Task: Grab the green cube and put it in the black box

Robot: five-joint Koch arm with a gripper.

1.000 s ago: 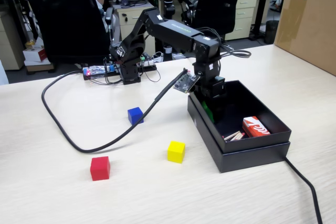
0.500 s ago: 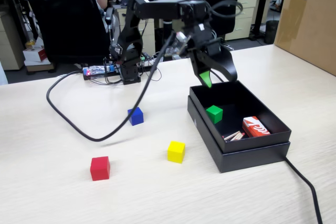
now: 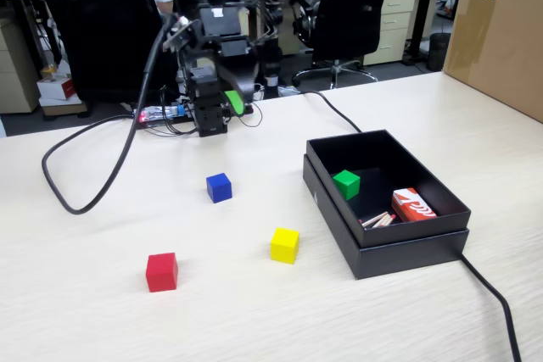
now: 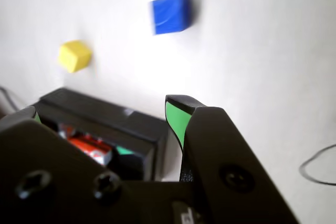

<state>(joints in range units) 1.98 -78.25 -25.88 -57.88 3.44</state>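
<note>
Cubes of four colours mark out a pale wood-grain table (image 3: 424, 328) in a busy office. The small bright-green cube (image 3: 346, 184) lies inside the large shallow matte-black cardboard box (image 3: 386, 250), near the box's left wall in the fixed view, apart from a small red-and-white carton (image 3: 412, 205) and a few pale sticks (image 3: 377, 220) at the box's near end. The black hobby robot arm (image 3: 212, 57) is folded up over its base at the far edge of the table, well clear of the box. Its gripper (image 4: 100, 109) holds nothing: in the wrist view the two green-padded jaws stand apart, with the box's dark rim (image 4: 100, 116) and a sliver of green and red contents visible in the gap between them. On the open table, the small blue cube (image 3: 219, 186) sits left of the box, the small yellow cube (image 3: 284, 245) nearer the camera and just beside the box's near-left corner, and the small red cube (image 3: 161, 271) further left again. A thick black cable (image 3: 93, 197) loops across the table from the arm, and a second black cable (image 3: 492, 294) runs off the near edge beside the box. A big brown cardboard carton (image 3: 501, 31) stands at the far right, with black office chairs (image 3: 352, 6) behind the table.
</note>
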